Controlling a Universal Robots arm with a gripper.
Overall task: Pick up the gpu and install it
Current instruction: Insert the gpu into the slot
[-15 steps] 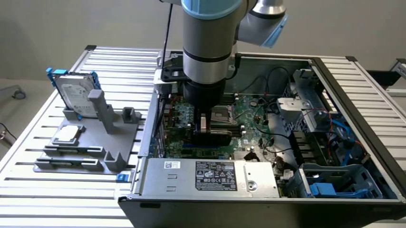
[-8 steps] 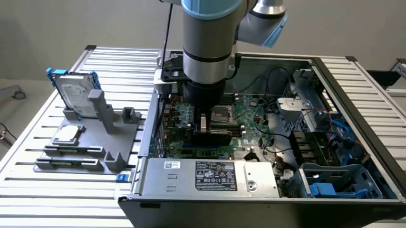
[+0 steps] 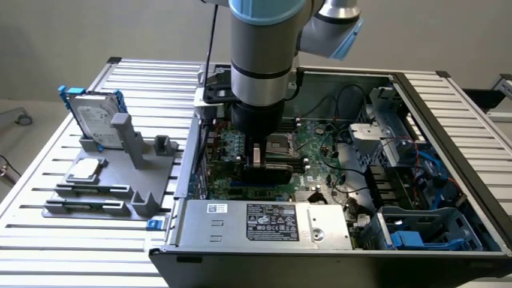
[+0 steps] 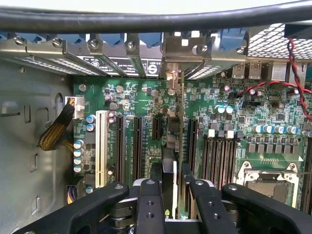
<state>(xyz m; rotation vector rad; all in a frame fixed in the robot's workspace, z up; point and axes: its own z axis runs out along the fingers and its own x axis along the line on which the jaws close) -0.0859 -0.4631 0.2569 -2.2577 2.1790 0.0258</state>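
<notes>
A: Exterior view's left, what stood there?

B: The slatted aluminium bench carried a grey plastic fixture. A silver hard drive with blue side rails stood on edge in it. A small square silver processor chip lay flat in its own recess. Each part had its own seat, probably so it could be taken from above.

A: And the task's card?

B: Middle of that view, inside the open black computer case. The thin flat gpu, green board with a black cooler, stood on edge under the black two-fingered gripper. The gripper was clamped on the gpu's upper edge, one finger on each face.

A: Why on edge?

B: In the wrist view the gpu ran between the gripper fingers, in line with the long black expansion slots on the green motherboard. Its silvery end bracket sat at the case's rear wall. Judged: held vertical so the connector edge met a slot squarely. Could not tell whether it was seated.

A: Further right?

B: A square metal processor socket lay a short way from the card.
</notes>
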